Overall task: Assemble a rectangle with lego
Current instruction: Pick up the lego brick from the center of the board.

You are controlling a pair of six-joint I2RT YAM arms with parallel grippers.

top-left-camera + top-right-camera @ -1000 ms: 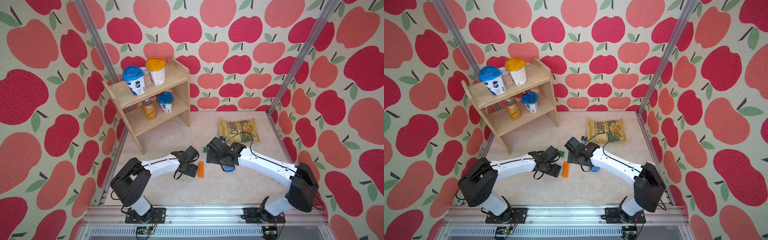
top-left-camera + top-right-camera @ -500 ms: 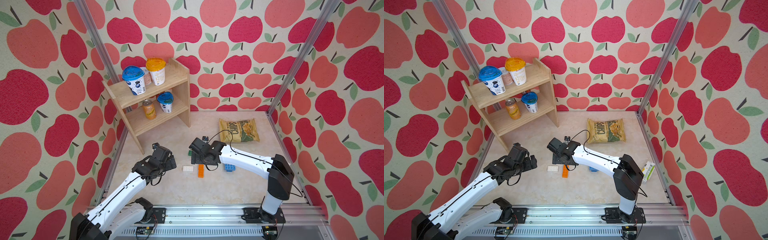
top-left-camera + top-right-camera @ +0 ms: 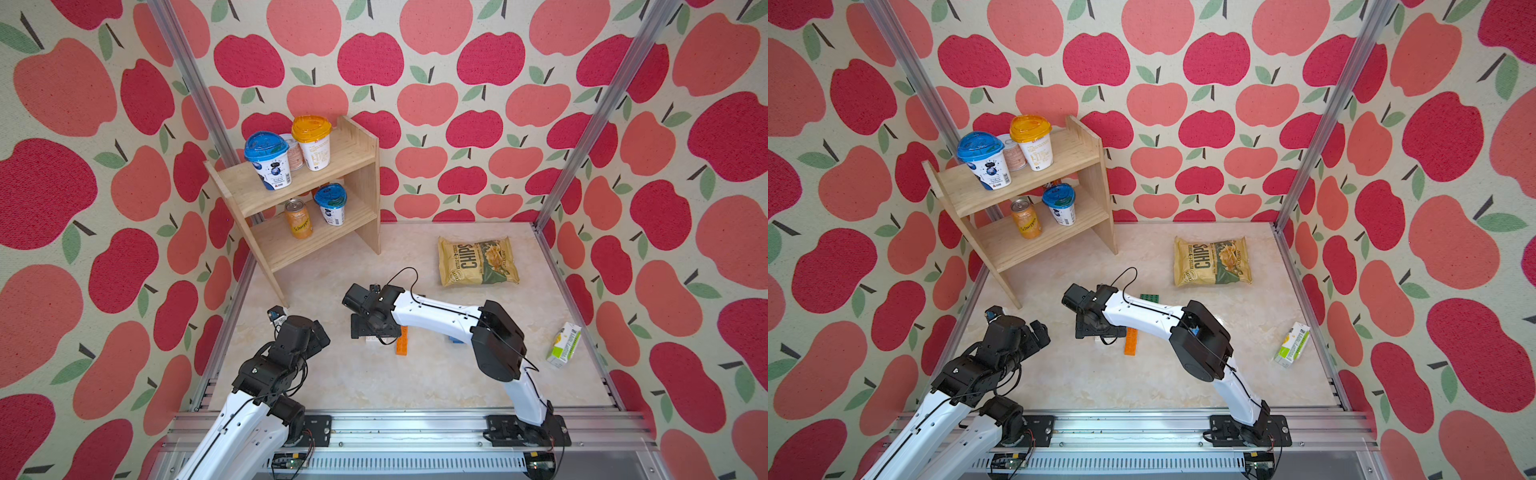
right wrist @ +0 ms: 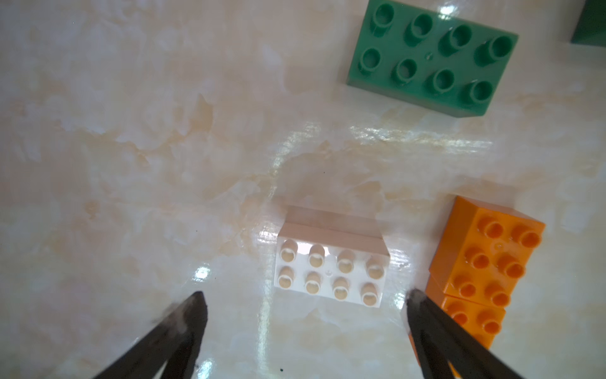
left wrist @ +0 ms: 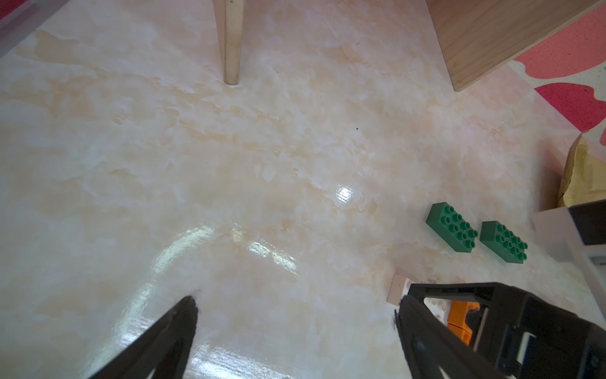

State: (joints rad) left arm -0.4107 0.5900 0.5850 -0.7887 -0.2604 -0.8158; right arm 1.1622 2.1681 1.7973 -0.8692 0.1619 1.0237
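A white lego brick lies studs-up on the marble table, just ahead of my open right gripper, which hangs low over it with nothing between its fingers. Beside the right fingertip stand orange lego bricks, seen in both top views as an orange strip. A green brick lies farther off. The left wrist view shows two green bricks side by side. A blue brick peeks from under the right arm. My left gripper is open and empty, pulled back near the table's left side.
A wooden shelf with cups and a can stands at the back left, and its leg is ahead of the left gripper. A chips bag lies at the back right. A small green-and-white carton lies by the right wall.
The left arm has drawn back from the bricks toward the front left. The right gripper has swung left over the white brick, which now lies uncovered on the table.
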